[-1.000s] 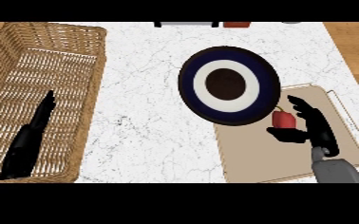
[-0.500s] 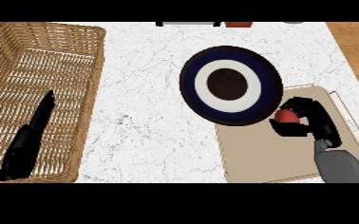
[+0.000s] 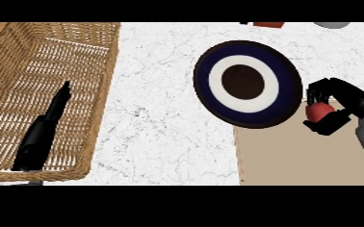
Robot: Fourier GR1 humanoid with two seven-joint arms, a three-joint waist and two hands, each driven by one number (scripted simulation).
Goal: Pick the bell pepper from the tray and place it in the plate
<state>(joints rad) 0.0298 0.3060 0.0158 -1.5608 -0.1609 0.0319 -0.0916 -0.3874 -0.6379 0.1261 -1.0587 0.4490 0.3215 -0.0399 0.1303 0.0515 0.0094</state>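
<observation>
Nearest the lower edge lies the beige tray (image 3: pixel 298 158) on the right, its bare surface running up to the plate's rim. At the lower left a wicker basket (image 3: pixel 50 101) sits on the white marble counter (image 3: pixel 163 120), and the left hand (image 3: pixel 46 127) shows over it, dark fingers straight and resting, holding nothing.

Further up, at the tray's far right, the right hand (image 3: pixel 334 108) curls its fingers and thumb round the red bell pepper (image 3: pixel 318 110); only a small red patch shows between the black fingers. The pepper sits just beside the right rim of the plate (image 3: pixel 284 77), a dark blue plate with a white ring and a dark centre, but not yet over it. Whether the pepper is clear of the tray cannot be told from this steep view.

To do this step well, the hand likely needs to keep its hold closed, raise the pepper above the rim, carry it left toward the dark centre, and open only once it is low over the middle, so that it cannot roll off
</observation>
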